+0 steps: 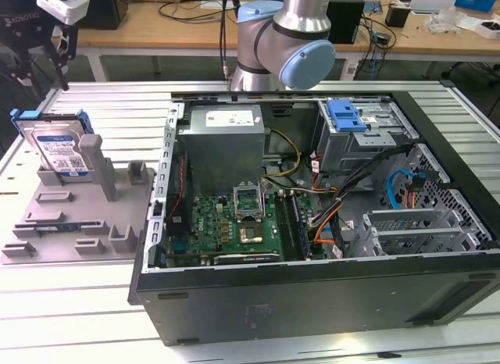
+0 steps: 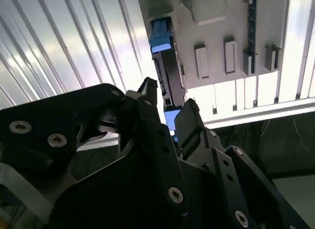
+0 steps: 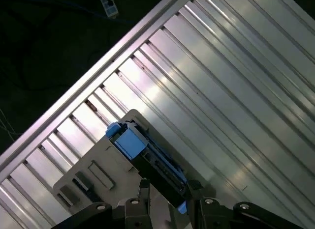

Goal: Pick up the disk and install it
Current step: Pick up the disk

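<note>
Disk [image 1: 58,149] is standing on edge in the grey fixture [image 1: 70,223] on the worktop [image 1: 78,317], directly below the claw [image 2: 168,108], whose 2 fingers [image 2: 189,118] are gaping apart, above its thin edge.

At the exterior view's left the disk [image 1: 56,145] is silver with a blue-and-white barcode label and a blue frame; the holder [image 1: 78,215] is plain grey and the table [image 1: 70,317] silver with ribbed stripes. The case [image 1: 312,297] is black, its board [image 1: 226,227] green, the bracket [image 1: 348,114] blue. The arm [image 1: 285,36] is silver with pale blue caps, and the gripper [image 2: 168,99] is black in the second wrist view.
</note>
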Motion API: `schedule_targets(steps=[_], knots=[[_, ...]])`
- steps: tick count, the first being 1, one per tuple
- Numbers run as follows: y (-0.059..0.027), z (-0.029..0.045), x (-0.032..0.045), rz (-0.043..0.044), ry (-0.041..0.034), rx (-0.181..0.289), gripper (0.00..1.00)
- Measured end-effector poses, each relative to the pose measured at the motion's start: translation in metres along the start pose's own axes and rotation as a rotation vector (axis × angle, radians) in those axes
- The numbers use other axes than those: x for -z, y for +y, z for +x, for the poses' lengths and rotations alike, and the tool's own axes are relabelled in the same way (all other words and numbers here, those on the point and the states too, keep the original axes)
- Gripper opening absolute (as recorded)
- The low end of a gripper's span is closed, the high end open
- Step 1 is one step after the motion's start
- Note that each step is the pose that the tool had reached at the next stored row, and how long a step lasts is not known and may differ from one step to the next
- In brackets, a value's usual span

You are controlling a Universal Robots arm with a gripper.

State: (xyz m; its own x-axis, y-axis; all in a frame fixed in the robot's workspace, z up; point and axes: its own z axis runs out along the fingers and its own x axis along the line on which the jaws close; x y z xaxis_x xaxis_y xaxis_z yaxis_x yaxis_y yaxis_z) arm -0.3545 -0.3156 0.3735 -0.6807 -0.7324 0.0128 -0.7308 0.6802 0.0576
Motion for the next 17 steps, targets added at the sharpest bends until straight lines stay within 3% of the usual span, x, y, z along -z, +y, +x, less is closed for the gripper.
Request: schedule_targets(steps=[10, 17], knots=[[0.0000, 0.0000, -0.0009, 0.0022, 0.0116, 0.195, 0.42], [0.0005, -0.0006, -0.0011, 0.0046, 0.0213, 0.358, 0.42]])
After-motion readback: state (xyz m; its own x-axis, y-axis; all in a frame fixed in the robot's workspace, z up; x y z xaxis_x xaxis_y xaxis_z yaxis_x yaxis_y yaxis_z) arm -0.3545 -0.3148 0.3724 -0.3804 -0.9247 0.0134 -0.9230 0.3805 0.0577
